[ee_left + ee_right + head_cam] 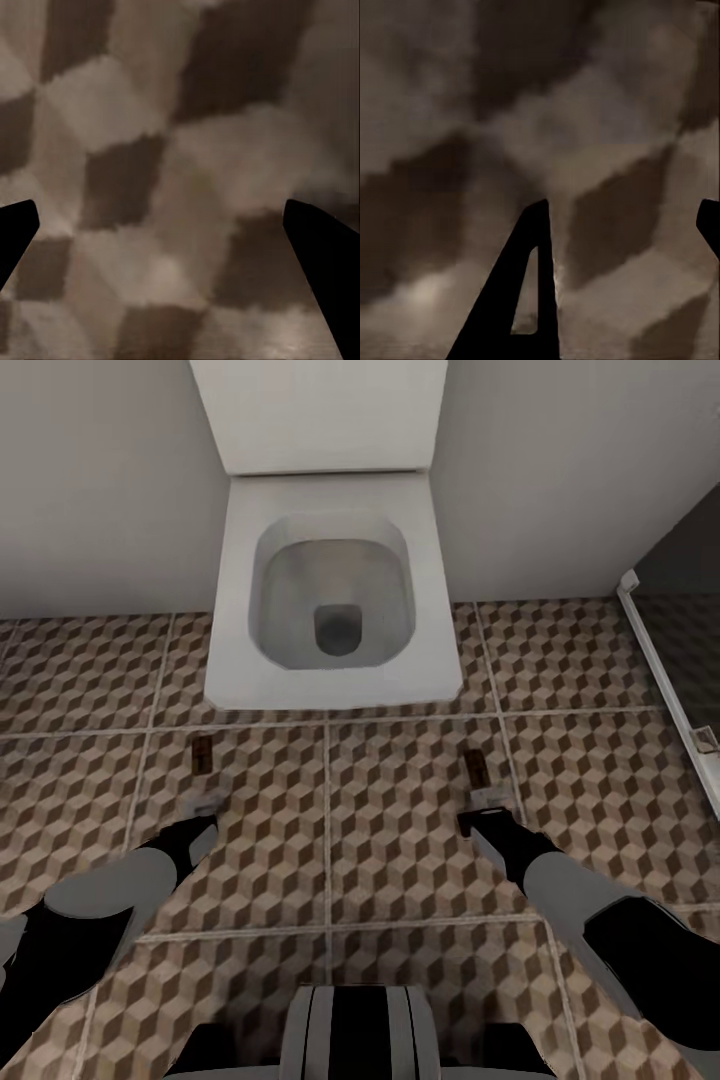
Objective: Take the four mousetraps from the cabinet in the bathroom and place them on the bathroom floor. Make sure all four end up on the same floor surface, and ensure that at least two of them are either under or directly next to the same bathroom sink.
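Note:
Two mousetraps lie flat on the cube-patterned bathroom floor (330, 860) in front of a toilet: one small brown board (202, 753) on the left, another (476, 768) on the right. My left gripper (205, 812) hovers low just short of the left trap, and the left wrist view shows its gripper (159, 208) open, with bare tile between the fingers. My right gripper (487, 807) sits just short of the right trap and is also open (622, 204) over bare tile. The cabinet and the sink are out of view.
A white toilet (330, 590) with its lid up stands against the pale wall straight ahead. A white-framed glass partition (665, 680) runs along the right side. My trunk (355, 1030) is at the bottom of the head view.

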Motion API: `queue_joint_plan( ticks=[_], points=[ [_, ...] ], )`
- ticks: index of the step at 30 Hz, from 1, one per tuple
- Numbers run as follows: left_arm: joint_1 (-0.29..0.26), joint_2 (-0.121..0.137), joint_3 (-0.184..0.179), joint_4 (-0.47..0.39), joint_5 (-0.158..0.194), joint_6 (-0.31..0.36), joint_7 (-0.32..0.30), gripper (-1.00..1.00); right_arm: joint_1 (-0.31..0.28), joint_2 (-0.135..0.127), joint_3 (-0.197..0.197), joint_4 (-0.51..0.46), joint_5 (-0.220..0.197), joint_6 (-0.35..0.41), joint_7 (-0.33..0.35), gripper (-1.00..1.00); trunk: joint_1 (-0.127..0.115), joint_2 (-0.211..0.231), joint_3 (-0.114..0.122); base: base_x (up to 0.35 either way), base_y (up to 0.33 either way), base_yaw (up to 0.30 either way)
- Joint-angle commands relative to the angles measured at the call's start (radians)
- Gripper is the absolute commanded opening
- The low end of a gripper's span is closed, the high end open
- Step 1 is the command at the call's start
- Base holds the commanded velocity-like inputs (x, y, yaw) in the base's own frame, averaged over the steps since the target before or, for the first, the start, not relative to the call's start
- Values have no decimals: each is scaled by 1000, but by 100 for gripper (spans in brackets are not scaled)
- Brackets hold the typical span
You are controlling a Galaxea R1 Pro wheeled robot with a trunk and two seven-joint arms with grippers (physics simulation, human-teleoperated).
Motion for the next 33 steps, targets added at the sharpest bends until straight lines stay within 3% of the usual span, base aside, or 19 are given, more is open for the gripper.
queue_joint_plan(
  ticks=[1,18,33],
  points=[
    [0,0,8,-2,9,11,2,100,1,-1,6,-2,-17,9,-4,100,0,0,-1,-301,0,0],
    [0,0,8,-2,9,11,2,100,0,-1,6,-2,-17,9,-4,100,0,0,-1,-283,0,0],
    [0,0,8,-2,9,11,2,100,0,-1,6,-2,-17,9,-4,100,0,0,-1,-45,0,0]
  ],
)
